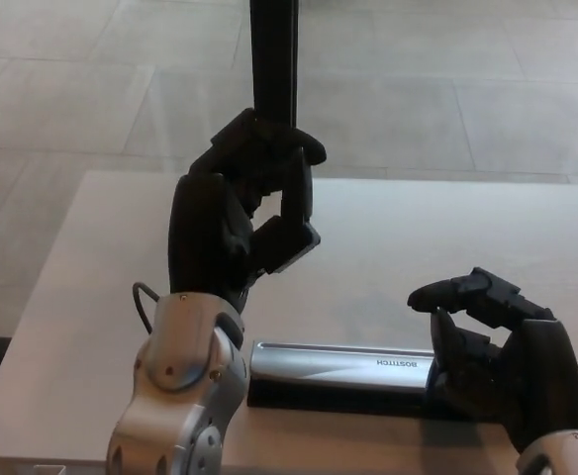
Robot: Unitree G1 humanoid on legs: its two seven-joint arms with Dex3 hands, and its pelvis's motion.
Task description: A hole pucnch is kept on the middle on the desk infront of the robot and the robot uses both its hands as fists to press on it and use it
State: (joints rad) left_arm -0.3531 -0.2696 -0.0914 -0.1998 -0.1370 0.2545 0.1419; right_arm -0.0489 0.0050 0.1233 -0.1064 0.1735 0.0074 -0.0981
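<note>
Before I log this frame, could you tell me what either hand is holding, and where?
Nothing is held: the left hand and right hand are curled above the hole punch.

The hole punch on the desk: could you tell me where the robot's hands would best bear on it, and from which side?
Probably from above, on the silver lever bar of the hole punch. It lies flat and long across the desk, so the left hand and right hand suit opposite ends.

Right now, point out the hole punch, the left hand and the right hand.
hole punch (pixel 338 362): head view, silver top bar.
left hand (pixel 232 220): head view, middle of the palm.
right hand (pixel 502 356): head view, back of the hand.
</note>
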